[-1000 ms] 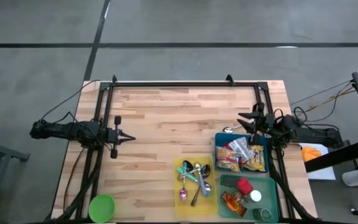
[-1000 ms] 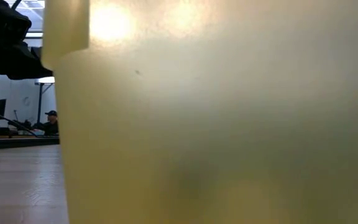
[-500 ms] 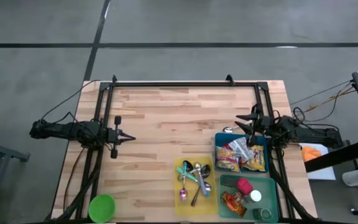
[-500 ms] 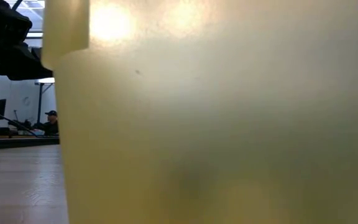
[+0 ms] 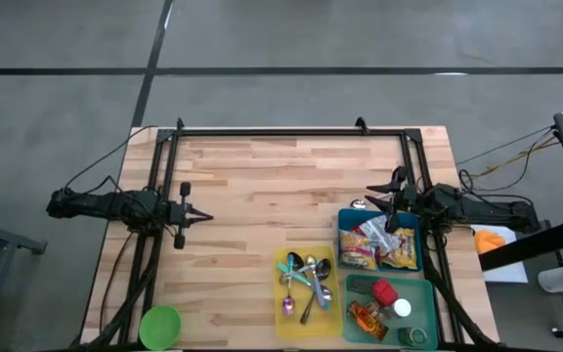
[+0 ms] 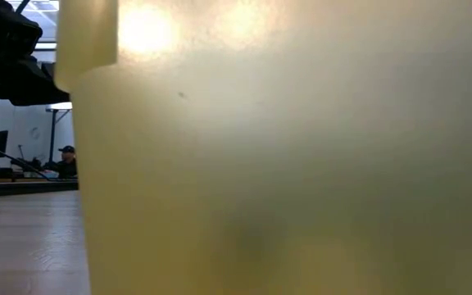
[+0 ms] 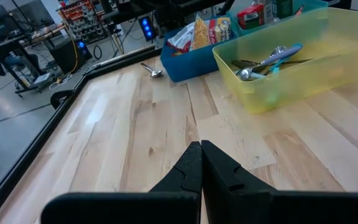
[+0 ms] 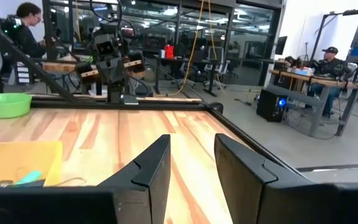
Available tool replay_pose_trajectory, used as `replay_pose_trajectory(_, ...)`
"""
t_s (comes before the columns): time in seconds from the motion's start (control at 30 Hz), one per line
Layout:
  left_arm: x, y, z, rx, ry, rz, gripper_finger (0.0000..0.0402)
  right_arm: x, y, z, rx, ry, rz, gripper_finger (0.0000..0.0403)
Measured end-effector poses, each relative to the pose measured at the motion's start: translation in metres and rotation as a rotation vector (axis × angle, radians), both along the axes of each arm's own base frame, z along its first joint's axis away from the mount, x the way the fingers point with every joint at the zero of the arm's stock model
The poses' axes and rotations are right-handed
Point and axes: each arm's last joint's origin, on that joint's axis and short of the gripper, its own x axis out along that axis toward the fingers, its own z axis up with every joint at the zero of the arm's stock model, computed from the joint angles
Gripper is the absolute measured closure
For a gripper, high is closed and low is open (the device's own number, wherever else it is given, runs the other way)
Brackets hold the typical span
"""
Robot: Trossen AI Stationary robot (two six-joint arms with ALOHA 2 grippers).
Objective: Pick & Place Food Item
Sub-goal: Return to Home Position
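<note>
Several food packets [image 5: 377,244] lie in a blue bin [image 5: 341,235] at the table's right side; the left wrist view shows them too [image 7: 201,31]. My right gripper [image 5: 381,199] hovers at the bin's far left corner, open, with nothing between its fingers [image 8: 191,142]. My left gripper [image 5: 201,217] waits shut over the table's left side, its closed tips [image 7: 201,148] above bare wood.
A yellow bin [image 5: 304,282] of spoons and a green bin [image 5: 428,293] of bottles and cans stand near the front right. A loose spoon [image 5: 359,204] lies beside the blue bin. A green bowl [image 5: 161,326] sits front left. The yellow bin's wall [image 6: 285,164] fills the low view.
My right gripper has sunk a little and tipped slightly beside the blue bin's far corner; the gap between its fingers is unchanged.
</note>
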Motion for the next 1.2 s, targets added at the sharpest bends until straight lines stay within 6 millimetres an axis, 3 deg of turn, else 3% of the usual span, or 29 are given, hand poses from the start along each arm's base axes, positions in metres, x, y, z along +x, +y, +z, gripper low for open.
replay_pose_trajectory(0.2, 0.0, 0.0, 0.0, 0.0, 0.0, 0.0, 0.0401, 0.0003, 0.0, -0.0004, 0.007, 0.003, 0.0, 0.0282)
replay_pose_trajectory(0.33, 0.0, 0.0, 0.0, 0.001, 0.0, 0.0, 0.0401, 0.0003, 0.0, -0.0003, 0.102, -0.021, 0.005, 0.0282)
replay_pose_trajectory(1.2, 0.0, 0.0, 0.0, 0.002, 0.0, -0.001, 0.0401, 0.0003, -0.0001, -0.0001, 0.079, -0.016, 0.001, 0.0282)
